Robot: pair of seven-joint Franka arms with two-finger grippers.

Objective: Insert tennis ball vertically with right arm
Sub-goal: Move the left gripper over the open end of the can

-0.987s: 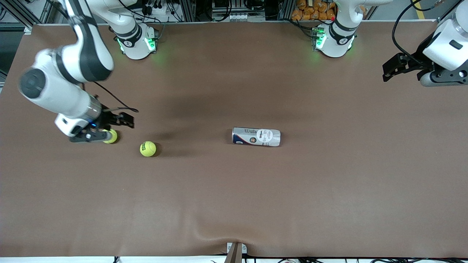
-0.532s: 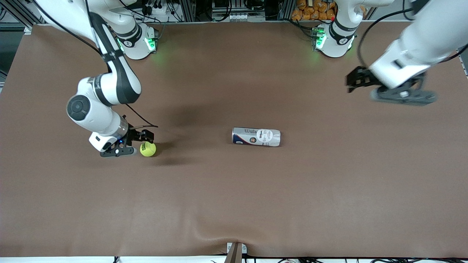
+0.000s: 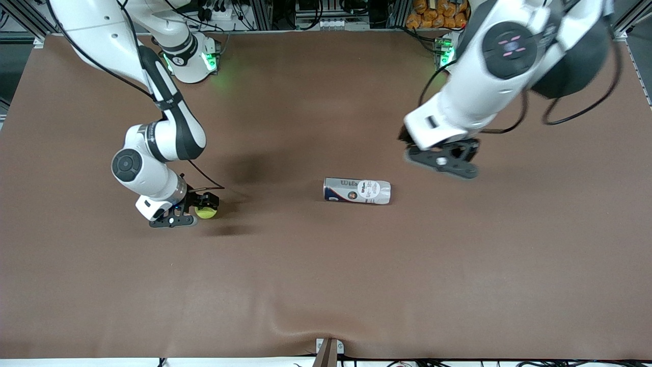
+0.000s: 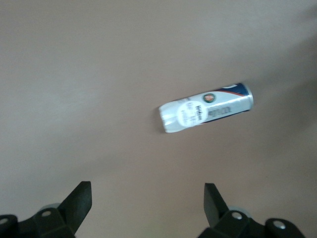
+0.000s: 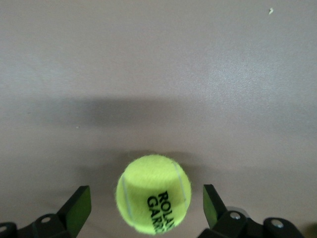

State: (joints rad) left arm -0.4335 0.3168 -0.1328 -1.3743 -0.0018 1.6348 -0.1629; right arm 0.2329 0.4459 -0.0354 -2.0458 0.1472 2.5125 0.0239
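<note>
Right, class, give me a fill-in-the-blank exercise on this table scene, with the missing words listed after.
1. The tennis ball sits between the open fingers of the ____ gripper.
2. The ball can is lying on its ____ on the table.
3. The left gripper is open and holds ____.
4. The ball lies toward the ____ arm's end of the table.

Missing words: right; side; nothing; right

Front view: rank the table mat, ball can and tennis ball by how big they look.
1. Table mat, largest by far.
2. Ball can, lying on its side.
3. Tennis ball, smallest, partly hidden by the right claw.
</note>
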